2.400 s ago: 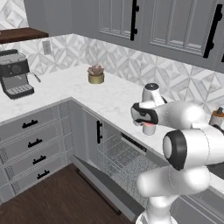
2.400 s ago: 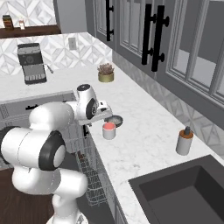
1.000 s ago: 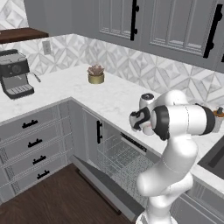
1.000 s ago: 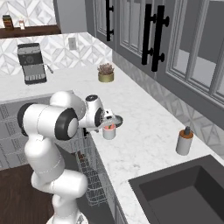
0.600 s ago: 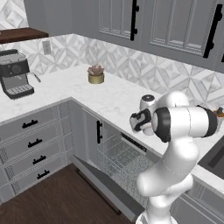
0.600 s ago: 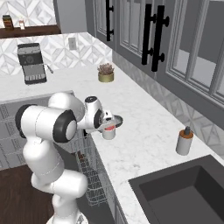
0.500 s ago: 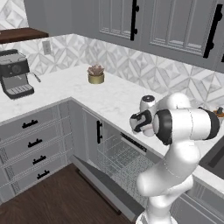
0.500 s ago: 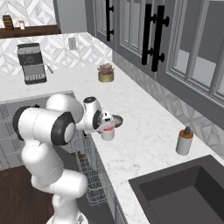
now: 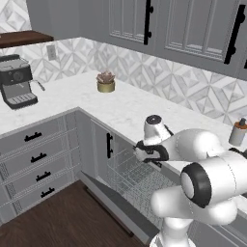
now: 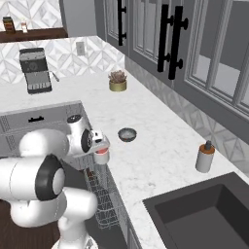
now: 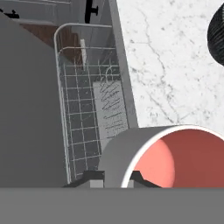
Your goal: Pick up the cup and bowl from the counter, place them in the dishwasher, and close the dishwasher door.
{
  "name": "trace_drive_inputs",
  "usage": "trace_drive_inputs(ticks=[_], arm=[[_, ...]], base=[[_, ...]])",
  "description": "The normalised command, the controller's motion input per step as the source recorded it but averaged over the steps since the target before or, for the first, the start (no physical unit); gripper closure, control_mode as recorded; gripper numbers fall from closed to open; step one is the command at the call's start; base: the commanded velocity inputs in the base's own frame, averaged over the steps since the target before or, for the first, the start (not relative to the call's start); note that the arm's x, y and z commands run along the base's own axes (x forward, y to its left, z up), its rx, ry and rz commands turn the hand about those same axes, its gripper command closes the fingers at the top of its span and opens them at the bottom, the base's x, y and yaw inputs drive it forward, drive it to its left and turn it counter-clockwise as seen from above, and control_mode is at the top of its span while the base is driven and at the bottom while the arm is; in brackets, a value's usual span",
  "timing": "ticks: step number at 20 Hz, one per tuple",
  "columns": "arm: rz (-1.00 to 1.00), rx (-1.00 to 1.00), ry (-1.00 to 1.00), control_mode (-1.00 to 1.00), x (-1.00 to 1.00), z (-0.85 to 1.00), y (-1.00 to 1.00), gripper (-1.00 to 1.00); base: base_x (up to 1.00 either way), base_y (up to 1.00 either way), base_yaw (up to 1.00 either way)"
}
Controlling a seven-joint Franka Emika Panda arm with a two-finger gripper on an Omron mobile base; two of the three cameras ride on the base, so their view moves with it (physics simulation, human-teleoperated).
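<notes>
Gripper clamped on the cup at the near counter edge, above the open dishwasher rack, bowl just beyond

cup at counter edge above dishwasher rack, bowl just behind on counter

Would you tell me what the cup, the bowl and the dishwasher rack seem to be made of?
Cup: likely glazed ceramic, matte grey-white outside, smooth salmon inside.
Bowl: probably stoneware, dark grey with a speckled inside.
Dishwasher rack: metal wire, a thin silver grid with upright tines.
</notes>
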Motion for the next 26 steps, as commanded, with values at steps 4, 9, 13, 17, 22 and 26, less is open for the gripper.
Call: trace_drive_inputs(ticks=[4, 9, 13, 17, 22, 26], arm=[[0.00, -0.10, 0.03, -1.00, -0.09, -0.03, 0.98, 1.00], [-0.01, -0.09, 0.04, -1.00, 0.26, -0.33, 0.62, 1.00], [-0.03, -0.05, 0.02, -1.00, 0.57, -0.53, 0.24, 1.00], [-0.03, -0.02, 0.01, -1.00, 0.76, -0.50, 0.01, 1.00], [-0.02, 0.00, 0.01, -1.00, 0.66, -0.50, 0.00, 1.00], [-0.02, 0.00, 0.01, -1.00, 0.25, -0.60, 0.00, 1.00]], base=[[0.00, 0.00, 0.00], [0.00, 0.00, 0.00], [0.00, 0.00, 0.00], [0.00, 0.00, 0.00], [0.00, 0.00, 0.00], [0.00, 0.00, 0.00]])
